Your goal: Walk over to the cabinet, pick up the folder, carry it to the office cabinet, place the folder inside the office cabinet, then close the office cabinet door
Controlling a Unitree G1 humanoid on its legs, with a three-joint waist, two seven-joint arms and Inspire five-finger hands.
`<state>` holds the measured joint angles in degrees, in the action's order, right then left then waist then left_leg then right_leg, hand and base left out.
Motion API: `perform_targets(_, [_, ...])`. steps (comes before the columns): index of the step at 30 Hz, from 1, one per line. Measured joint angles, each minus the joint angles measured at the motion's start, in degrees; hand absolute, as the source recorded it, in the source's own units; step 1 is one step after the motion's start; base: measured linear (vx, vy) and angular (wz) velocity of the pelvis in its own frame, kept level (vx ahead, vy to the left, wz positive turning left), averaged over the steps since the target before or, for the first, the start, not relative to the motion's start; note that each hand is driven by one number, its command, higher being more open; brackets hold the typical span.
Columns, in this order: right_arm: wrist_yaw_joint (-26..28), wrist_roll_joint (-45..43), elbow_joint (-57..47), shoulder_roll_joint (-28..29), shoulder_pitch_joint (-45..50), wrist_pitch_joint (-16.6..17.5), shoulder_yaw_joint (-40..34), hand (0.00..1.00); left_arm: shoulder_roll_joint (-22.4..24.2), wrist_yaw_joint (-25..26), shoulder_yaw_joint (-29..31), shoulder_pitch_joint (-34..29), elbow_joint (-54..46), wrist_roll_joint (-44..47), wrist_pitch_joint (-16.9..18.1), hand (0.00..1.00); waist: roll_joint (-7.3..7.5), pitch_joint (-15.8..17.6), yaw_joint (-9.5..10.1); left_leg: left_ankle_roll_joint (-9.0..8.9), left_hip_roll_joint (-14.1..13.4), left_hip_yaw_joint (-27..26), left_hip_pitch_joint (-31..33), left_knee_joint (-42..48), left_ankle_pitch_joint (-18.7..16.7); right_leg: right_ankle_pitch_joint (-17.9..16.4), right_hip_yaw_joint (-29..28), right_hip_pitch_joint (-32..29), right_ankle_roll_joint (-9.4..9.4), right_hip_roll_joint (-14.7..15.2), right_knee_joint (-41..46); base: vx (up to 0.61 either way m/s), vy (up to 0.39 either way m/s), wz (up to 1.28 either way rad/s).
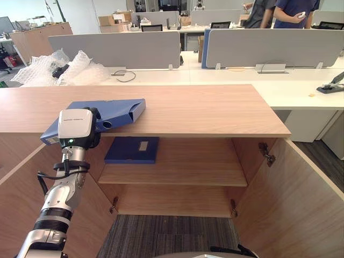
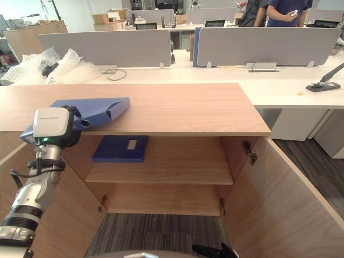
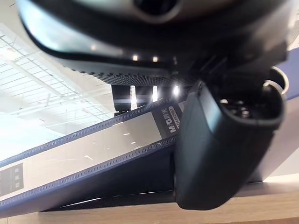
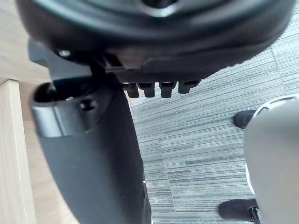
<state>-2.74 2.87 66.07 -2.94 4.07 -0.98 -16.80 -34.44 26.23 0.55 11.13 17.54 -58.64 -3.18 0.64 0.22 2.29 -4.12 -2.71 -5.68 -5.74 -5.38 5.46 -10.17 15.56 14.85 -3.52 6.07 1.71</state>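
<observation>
Status: robot stands at the open cabinet [image 1: 204, 110]; walk-up step judged done.

Left hand [image 1: 94, 129]: clamped on the near end of the blue folder [image 1: 115, 112]. In the left wrist view the thumb [image 3: 219, 154] sits across the spine on one side and the fingers [image 3: 135, 95] on the other.

Folder: on the cabinet top, running away from the hand. The end at the hand overhangs the front edge and looks tilted up off the wood. Far end appears to rest on the top, so not lifted clear yet.

Right hand [image 4: 93, 154]: hangs relaxed over the carpet [image 4: 210, 135], holding nothing.

Just below the left hand, inside the cabinet, a second dark folder [image 1: 132, 149] lies on the shelf [image 1: 188, 174]. Door [image 1: 301, 199] stands wide open.

Left to do: lift, carry, place inside, close door.
</observation>
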Motion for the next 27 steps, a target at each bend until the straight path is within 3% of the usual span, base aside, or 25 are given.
perform_targets(3, [-0.04,-0.04,-0.01,-0.07,0.07,-0.05,0.03,1.00,5.49,-0.55,1.35,-5.96,-11.65,0.45,0.03,0.00,-0.04,0.03,0.24,0.16,0.20,0.07,0.14,0.00,-0.12,0.00,0.12,-0.03,0.00,0.17,-0.11,0.00,0.000,0.00])
perform_targets(5, [-0.21,-0.38,-0.09,-0.04,0.14,-0.10,0.25,1.00,13.17,-0.50,2.54,-12.48,-24.66,4.93,2.22,0.00,-0.06,-0.19,0.37,0.18,0.25,0.14,0.72,0.05,-0.13,0.04,0.11,-0.57,-0.06,0.28,-0.08,0.00,0.010,0.02])
perform_targets(6, [-0.31,-0.68,-0.14,0.02,0.14,-0.09,0.38,1.00,14.87,-0.50,2.68,-14.07,-27.74,6.64,2.99,0.00,-0.08,-0.28,0.38,0.19,0.19,0.08,0.94,0.07,-0.13,0.05,0.02,-0.85,-0.05,0.26,-0.01,0.00,0.000,0.00])
perform_targets(9, [-2.57,-5.61,-4.06,0.77,2.31,-0.05,2.12,1.00,22.75,-2.41,2.39,-21.39,-39.87,28.14,10.55,0.00,-0.29,-0.98,0.41,0.25,-0.11,-0.07,1.95,0.29,-0.04,0.18,-0.31,-2.10,0.09,0.03,0.46,0.00,0.002,-0.01])
perform_targets(11, [-4.16,-8.34,-11.48,2.00,5.60,-0.12,3.57,1.00,26.03,-4.47,2.16,-25.15,-42.78,40.35,13.08,0.00,-0.63,-1.21,0.02,0.33,-0.43,-0.15,2.34,0.36,0.04,0.35,-0.48,-2.79,0.33,-0.16,0.99,-0.02,0.007,-0.03])
perform_targets(17, [-7.74,-12.02,-38.75,6.76,13.68,0.00,8.39,1.00,31.25,-10.87,2.41,-34.26,-46.64,72.66,15.13,0.00,0.19,-0.52,-0.88,0.49,-1.13,-1.14,3.08,0.38,0.00,0.57,-1.74,-4.62,0.69,-0.33,2.07,-0.05,0.023,-0.10])
perform_targets(19, [-8.75,-12.01,-44.86,6.93,14.79,0.06,10.30,1.00,32.30,-12.00,2.22,-35.99,-46.72,79.20,15.10,0.00,0.41,0.13,-1.00,0.45,-1.06,-1.26,3.09,0.34,-0.10,0.58,-1.87,-4.75,0.61,-0.19,2.18,-0.06,0.032,-0.03])
perform_targets(27, [-15.49,-7.99,-67.95,7.64,19.78,0.10,15.09,1.00,34.92,-12.26,-0.23,-39.99,-48.94,85.85,14.88,0.00,0.30,0.31,-1.04,0.52,-1.06,-2.02,3.13,0.44,0.16,0.62,-2.53,-5.35,0.28,-0.03,2.46,-0.02,0.022,-0.05])
